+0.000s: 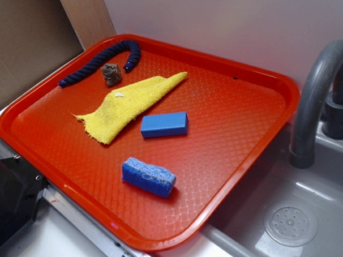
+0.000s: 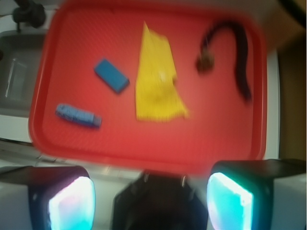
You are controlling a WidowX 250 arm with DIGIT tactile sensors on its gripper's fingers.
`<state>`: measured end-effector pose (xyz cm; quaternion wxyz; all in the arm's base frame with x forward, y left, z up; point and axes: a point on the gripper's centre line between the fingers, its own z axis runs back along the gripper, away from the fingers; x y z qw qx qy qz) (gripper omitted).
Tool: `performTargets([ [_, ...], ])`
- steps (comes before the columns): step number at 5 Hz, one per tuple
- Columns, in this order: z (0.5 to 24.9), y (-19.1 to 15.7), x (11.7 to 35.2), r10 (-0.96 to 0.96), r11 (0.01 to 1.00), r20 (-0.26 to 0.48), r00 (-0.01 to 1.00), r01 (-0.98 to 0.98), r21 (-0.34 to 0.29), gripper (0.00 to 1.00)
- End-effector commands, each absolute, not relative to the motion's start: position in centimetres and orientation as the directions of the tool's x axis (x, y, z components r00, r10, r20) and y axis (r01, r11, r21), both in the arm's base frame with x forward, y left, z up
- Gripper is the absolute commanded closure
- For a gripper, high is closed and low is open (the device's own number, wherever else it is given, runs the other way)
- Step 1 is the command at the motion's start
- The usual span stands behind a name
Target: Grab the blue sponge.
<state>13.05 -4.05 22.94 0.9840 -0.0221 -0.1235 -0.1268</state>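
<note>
I see the blue sponge [image 1: 148, 176] at six o'clock on the red tray [image 1: 236, 155], just below the blue block [image 1: 164, 125]. My gripper [image 2: 151, 199] hangs wide, empty.

A play-kitchen style robot test setup: a grey plastic sink basin [image 1: 300, 214] with a curved faucet [image 1: 313, 101] at three o'clock of an orange serving tray [image 1: 236, 128], plain wall behind.

blue sponge [image 1: 148, 176] | red tray [image 1: 252, 160], near edge | blue block [image 1: 164, 125] beyond
</note>
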Motion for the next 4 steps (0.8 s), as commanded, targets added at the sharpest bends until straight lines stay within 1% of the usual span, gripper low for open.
performTargets([
  [1, 20.9, -7.7, 15.1, -0.634, 0.728, 0.349, 0.69, 0.685, -0.031, 0.0],
  [2, 18.9, -9.8, 16.1, -0.748, 0.612, 0.309, 0.587, 0.791, -0.02, 0.0],
  [3, 16.3, -12.2, 16.8, -0.803, 0.545, 0.265, 0.534, 0.838, -0.037, 0.0],
  [4, 14.1, -14.0, 16.8, -0.835, 0.506, 0.228, 0.501, 0.862, -0.039, 0.0],
])
